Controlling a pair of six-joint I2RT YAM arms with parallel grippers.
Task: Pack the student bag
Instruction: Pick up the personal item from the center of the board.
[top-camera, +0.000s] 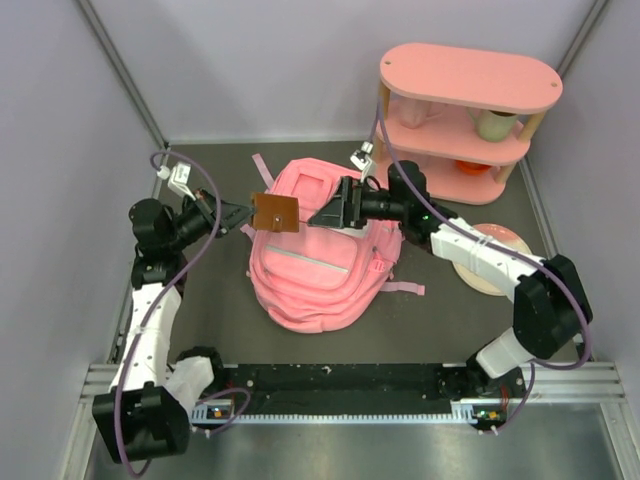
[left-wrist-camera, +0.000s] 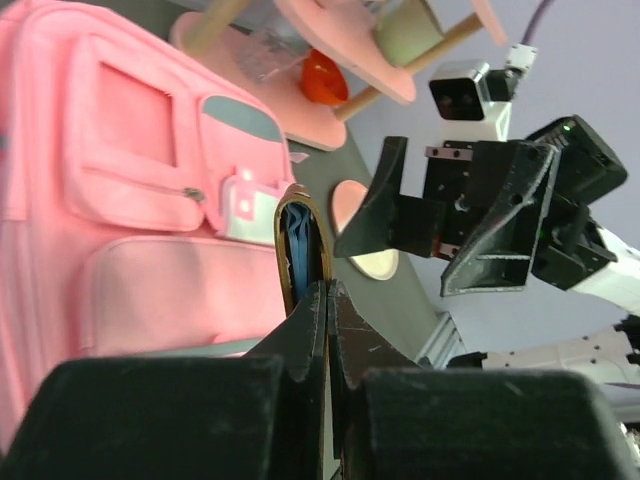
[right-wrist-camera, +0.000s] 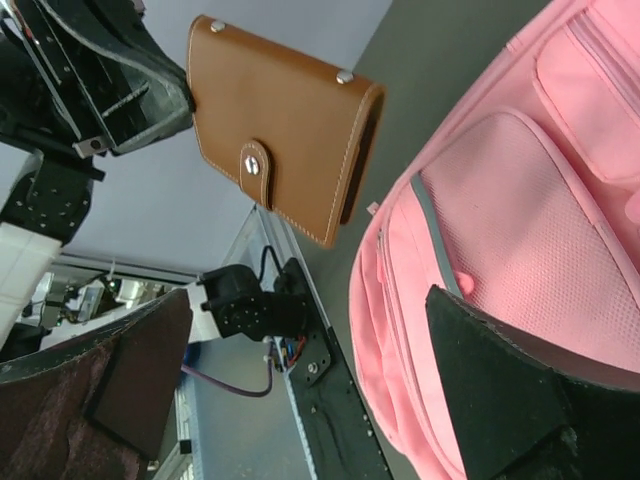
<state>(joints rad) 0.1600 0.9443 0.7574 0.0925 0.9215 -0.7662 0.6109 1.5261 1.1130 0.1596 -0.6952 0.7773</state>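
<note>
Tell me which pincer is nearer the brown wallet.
Left. The left pincer is shut on the brown wallet; the right pincer stands open just across from it, not touching.

The brown wallet (left-wrist-camera: 300, 240) is almost fully visible — only its edge in the left gripper (left-wrist-camera: 327, 292).

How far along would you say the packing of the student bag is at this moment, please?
Done: nothing shows as packed; the student bag lies flat on the table. In hand: the left pincer is shut on a brown wallet held above the bag, with the right pincer open and facing it. Left: getting the wallet into the bag; whether a pocket is open I cannot tell.
</note>
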